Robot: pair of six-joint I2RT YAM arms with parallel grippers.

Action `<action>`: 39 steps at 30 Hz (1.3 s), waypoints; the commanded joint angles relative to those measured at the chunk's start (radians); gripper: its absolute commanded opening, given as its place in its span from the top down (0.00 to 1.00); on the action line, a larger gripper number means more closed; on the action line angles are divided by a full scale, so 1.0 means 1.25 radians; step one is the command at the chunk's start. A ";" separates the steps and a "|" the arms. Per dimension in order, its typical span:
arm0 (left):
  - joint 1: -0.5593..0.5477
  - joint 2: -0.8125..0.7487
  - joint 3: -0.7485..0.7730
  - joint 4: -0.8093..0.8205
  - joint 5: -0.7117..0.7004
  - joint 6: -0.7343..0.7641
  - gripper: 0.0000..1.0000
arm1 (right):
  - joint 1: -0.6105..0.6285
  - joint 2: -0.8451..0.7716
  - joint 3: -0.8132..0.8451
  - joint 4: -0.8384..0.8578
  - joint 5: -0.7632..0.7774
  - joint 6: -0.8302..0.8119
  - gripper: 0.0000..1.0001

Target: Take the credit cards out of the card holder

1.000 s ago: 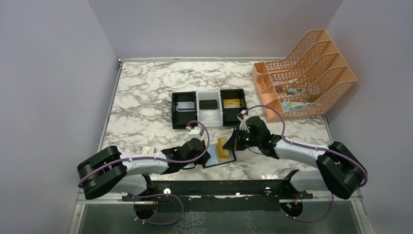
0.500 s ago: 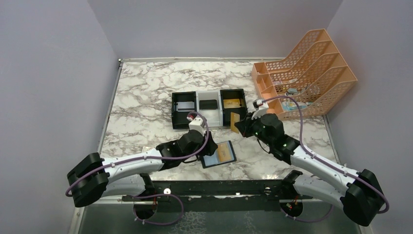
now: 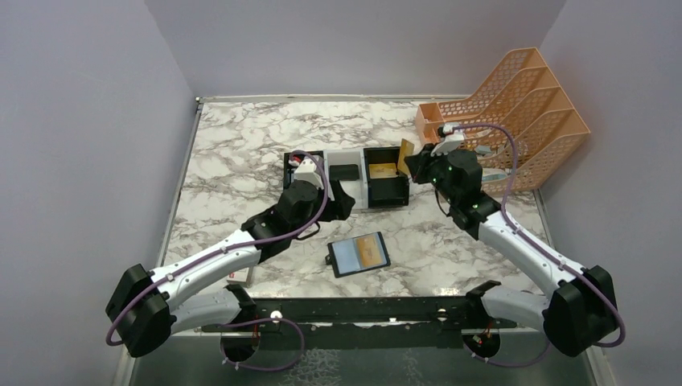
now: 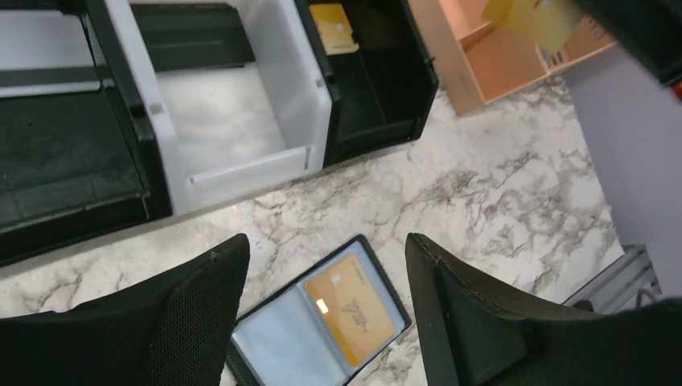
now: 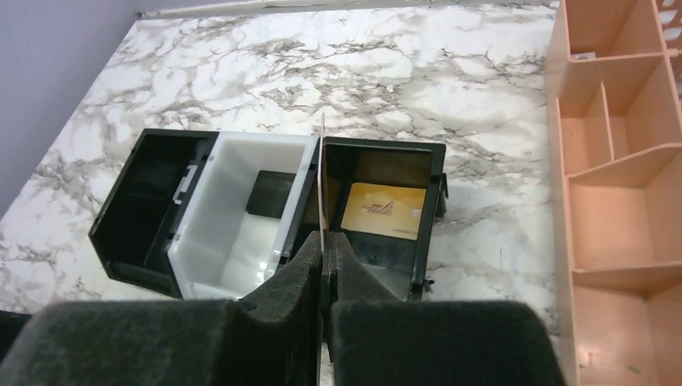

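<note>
Pinching a gold-tan credit card (image 3: 405, 151) by its lower edge, the right gripper (image 5: 323, 241) is clamped tight, and the card stands upright with its long axis vertical. The right wrist view sees it edge-on as a thin pale line. Below it lies the three-compartment tray (image 5: 257, 137), and a second gold card (image 5: 384, 211) rests flat in the tray's right black compartment (image 5: 378, 165). The release turns on where the held card sits over that compartment. The wrist view lines it up with the divider next to the white middle bay, while the top view places it over the compartment's far right corner, so I cannot tell the exact offset. I judge it needs to come a little nearer and lower before letting go. The left gripper (image 4: 326, 240) hangs spread wide with nothing between its fingers, above the tray's near side. The card holder (image 4: 269, 342) lies open on the marble table (image 3: 241, 145), near of the tray, roughly midway between the arms, its long axis running left to right with a slight tilt. The left wrist view shows clearly that its right pocket has another gold credit card (image 4: 351, 308) tucked in and its left pocket is bare. That holder lies a little nearer the front than the left gripper, so the left arm looks the nearer one.
</note>
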 commanded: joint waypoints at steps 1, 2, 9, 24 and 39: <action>0.005 -0.035 -0.057 -0.018 0.023 0.015 0.25 | -0.047 0.058 0.067 0.017 -0.186 -0.067 0.99; 0.009 -0.041 -0.058 -0.024 0.021 0.021 0.25 | -0.047 0.074 0.075 0.011 -0.218 -0.095 0.99; 0.024 -0.073 -0.053 -0.046 0.019 0.043 0.23 | -0.046 0.154 0.065 0.075 -0.233 -0.355 0.99; 0.032 -0.041 -0.066 -0.030 0.036 0.069 0.19 | -0.029 0.265 0.066 -0.020 -0.283 -0.833 0.99; 0.045 -0.117 -0.100 -0.067 0.038 0.088 0.18 | -0.027 0.447 0.187 -0.053 -0.182 -0.994 0.99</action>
